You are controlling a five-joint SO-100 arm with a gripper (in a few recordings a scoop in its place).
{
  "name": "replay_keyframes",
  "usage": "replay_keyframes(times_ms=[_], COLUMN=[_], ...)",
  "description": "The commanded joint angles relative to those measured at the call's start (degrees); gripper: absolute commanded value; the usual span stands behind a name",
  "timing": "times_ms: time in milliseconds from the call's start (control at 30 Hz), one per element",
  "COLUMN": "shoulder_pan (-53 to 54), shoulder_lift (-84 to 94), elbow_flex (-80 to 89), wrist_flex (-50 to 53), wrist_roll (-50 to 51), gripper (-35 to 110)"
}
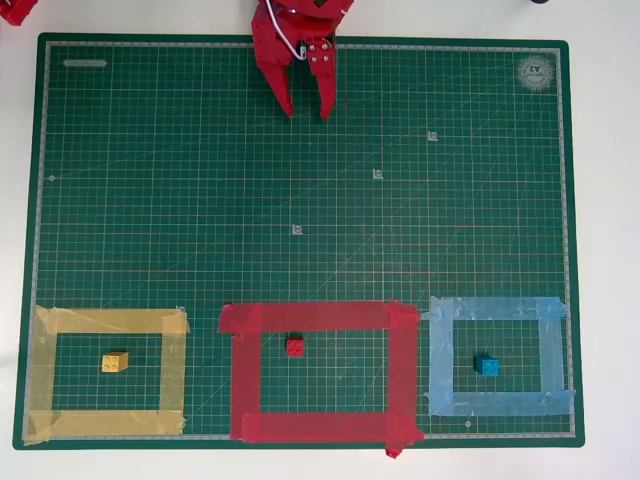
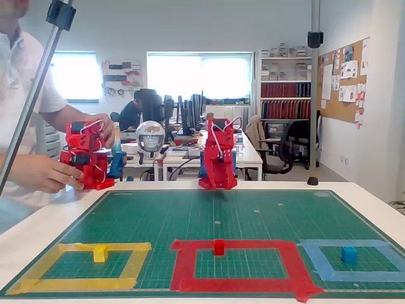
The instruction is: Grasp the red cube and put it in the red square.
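**Red cube inside red square, end effector spread at far edge**

Red end effector (image 1: pixel 308 108) at the top edge of the green mat (image 1: pixel 300 200) in the overhead view, pointing down the mat toward the squares, its 2 fingers (image 1: pixel 326 95) spread apart with bare mat between the tips, pinching nothing. Seen in the fixed view as a red folded arm (image 2: pixel 218 161) at the far edge of the mat, end effector (image 2: pixel 219 183) low near the surface.

Well apart from it, along the near edge of the mat, 3 tape outlines in a row. In the middle, the red square (image 1: pixel 402 370), with the red cube (image 1: pixel 295 346) resting on the green inside it, near the upper-left inner corner in the overhead view, close to the top strip; in the fixed view, red cube (image 2: pixel 219 247) just beside the far strip of the red square (image 2: pixel 291 266).

Left of that in the overhead view, a yellow square (image 1: pixel 172 370) with a yellow cube (image 1: pixel 115 362) inside. On the right, a light blue square (image 1: pixel 440 360) with a blue cube (image 1: pixel 486 365) inside.

White tabletop (image 1: pixel 605 250) around the mat. In the fixed view, an office with desks and windows behind.
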Motion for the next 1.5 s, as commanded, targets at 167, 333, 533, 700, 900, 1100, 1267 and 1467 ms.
replay_keyframes(times_ms=[167,333,533,700,900,1100,1267,1467], shoulder_pan=[4.75,5.19,6.06,7.21,7.21,6.68,6.59,6.59], shoulder_lift=[8.70,11.16,13.97,16.35,16.44,16.52,16.52,16.52], elbow_flex=[5.45,6.59,9.14,11.60,11.60,11.69,11.69,11.69], wrist_flex=[3.69,6.06,7.38,7.38,7.73,7.73,7.73,7.73], wrist_roll=[-0.09,-0.09,-0.09,-0.18,-0.26,0.09,-0.18,-0.18], gripper=[18,18,18,18,18,18,3,-1])
